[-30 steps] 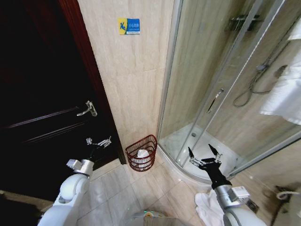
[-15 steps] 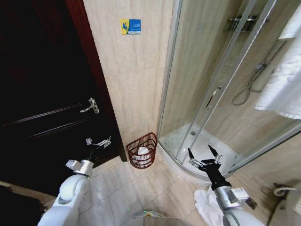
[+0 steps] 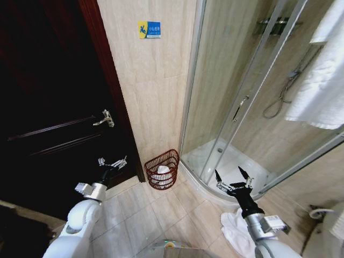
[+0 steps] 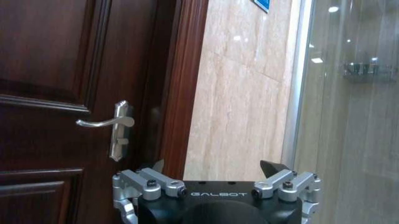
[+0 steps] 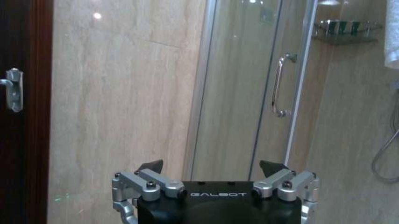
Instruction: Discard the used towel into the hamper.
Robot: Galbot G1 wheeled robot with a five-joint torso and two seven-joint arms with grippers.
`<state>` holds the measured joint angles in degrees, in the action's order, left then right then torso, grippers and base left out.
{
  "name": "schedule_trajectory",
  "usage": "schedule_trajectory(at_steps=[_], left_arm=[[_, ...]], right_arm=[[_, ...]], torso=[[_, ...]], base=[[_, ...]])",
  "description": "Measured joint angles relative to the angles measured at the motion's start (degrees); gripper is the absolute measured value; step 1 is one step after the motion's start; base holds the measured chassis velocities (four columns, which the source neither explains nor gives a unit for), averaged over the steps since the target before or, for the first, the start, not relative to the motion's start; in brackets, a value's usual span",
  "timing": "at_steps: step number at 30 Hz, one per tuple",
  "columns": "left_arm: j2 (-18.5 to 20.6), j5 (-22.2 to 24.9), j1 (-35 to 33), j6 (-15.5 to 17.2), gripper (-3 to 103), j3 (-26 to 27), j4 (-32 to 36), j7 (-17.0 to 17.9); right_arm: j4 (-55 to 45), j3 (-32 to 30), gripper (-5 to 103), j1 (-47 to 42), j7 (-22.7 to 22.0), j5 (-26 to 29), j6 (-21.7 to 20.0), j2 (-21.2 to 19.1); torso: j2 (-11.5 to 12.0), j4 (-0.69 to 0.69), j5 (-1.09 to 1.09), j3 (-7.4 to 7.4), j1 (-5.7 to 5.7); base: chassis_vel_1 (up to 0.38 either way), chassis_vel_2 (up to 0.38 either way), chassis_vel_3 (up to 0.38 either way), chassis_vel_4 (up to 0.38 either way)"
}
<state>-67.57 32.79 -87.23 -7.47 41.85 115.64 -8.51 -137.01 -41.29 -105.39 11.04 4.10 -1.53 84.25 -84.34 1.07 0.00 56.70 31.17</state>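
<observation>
Two end effectors hang wide open and empty: left end effector (image 3: pixel 112 162) near the door, right end effector (image 3: pixel 233 178) above a crumpled white towel (image 3: pixel 235 230) on the floor. Soft and light, it should bunch easily; pinch a raised fold. The hamper (image 3: pixel 162 169) stands against the wall, cloth inside.

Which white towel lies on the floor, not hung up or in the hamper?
The crumpled towel beside the right gripper, below the shower's curb. Another hangs on the right; a white one sits inside the hamper.
</observation>
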Motion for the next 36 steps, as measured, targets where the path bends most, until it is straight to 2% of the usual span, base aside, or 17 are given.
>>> schedule_trajectory(at_steps=[36], left_arm=[[0.03,0.19,-0.95,-1.06,100,0.46,-0.43,-0.41]], right_arm=[[-0.38,0.10,100,-0.36,0.62,-0.37,0.15,0.28]], torso=[[0.06,0.00,0.00,-0.02,-0.02]], base=[[0.069,-0.071,-0.067,0.072]])
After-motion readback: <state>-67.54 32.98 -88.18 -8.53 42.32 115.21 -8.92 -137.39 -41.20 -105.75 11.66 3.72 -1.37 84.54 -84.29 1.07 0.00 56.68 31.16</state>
